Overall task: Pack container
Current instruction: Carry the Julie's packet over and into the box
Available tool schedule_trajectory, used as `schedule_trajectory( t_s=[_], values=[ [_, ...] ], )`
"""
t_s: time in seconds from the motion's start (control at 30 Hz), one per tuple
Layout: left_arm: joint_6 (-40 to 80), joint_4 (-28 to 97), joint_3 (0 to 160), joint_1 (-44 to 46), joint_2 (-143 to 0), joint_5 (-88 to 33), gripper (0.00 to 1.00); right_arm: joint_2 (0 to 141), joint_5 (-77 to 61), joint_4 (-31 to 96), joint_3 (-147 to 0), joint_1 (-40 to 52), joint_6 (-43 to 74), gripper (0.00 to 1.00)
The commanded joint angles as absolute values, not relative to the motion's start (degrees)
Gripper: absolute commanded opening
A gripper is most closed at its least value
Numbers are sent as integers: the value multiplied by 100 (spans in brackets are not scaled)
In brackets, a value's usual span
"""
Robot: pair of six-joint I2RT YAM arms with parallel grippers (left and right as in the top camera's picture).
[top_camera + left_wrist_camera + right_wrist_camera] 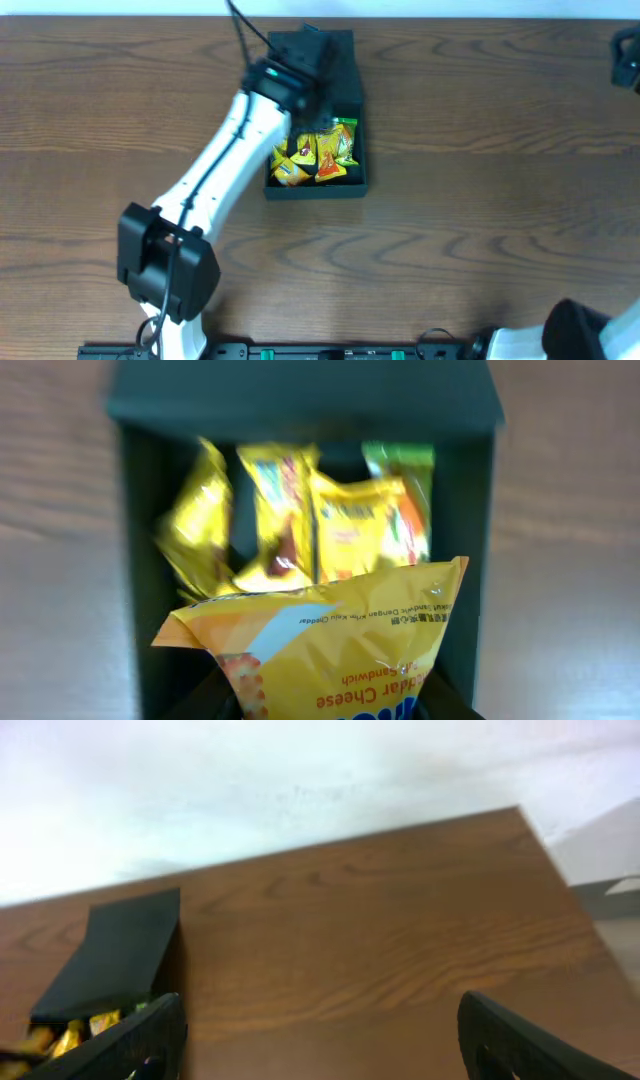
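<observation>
The container [358, 92] is a dark square box with its flap lid open, at the far middle of the table. Several yellow, orange and green candy packets [318, 158] lie inside it. My left gripper [312, 110] is over the box, shut on a yellow cheese-sandwich packet [345, 645] held above the packets in the box [480, 560]. My right gripper [320, 1040] is open and empty, well to the right of the box [115, 955]; its arm shows at the overhead view's bottom right.
The wooden table [480, 200] surrounds the box. The right arm's base [580, 335] sits at the front right edge. A dark object [627, 55] is at the far right edge.
</observation>
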State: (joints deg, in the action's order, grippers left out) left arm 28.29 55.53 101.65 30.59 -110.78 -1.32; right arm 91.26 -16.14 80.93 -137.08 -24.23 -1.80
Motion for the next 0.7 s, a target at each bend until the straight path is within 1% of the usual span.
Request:
schedule_trajectory(
  t_s=[0.0, 0.17, 0.27, 0.43, 0.67],
  values=[
    [3249, 5570, 9657, 3247, -11153, -233, 9, 8774, -1660, 8077, -13703, -2652, -248, 86],
    [3367, 5074, 9045, 3712, -11153, -274, 11, 8632, -1831, 8075, -13703, -2727, -220, 86],
    [3367, 4982, 9019, 3911, -11153, 80, 19, 8630, -2047, 8079, -13703, -2727, -222, 86],
    [3524, 4869, 8982, 3957, -11288, 222, 20, 8600, -2132, 8112, -13703, -2727, -220, 86],
    [3583, 4703, 8908, 3951, -11692, -202, 22, 8525, -2147, 8117, -13703, -2724, -222, 86]
  ],
)
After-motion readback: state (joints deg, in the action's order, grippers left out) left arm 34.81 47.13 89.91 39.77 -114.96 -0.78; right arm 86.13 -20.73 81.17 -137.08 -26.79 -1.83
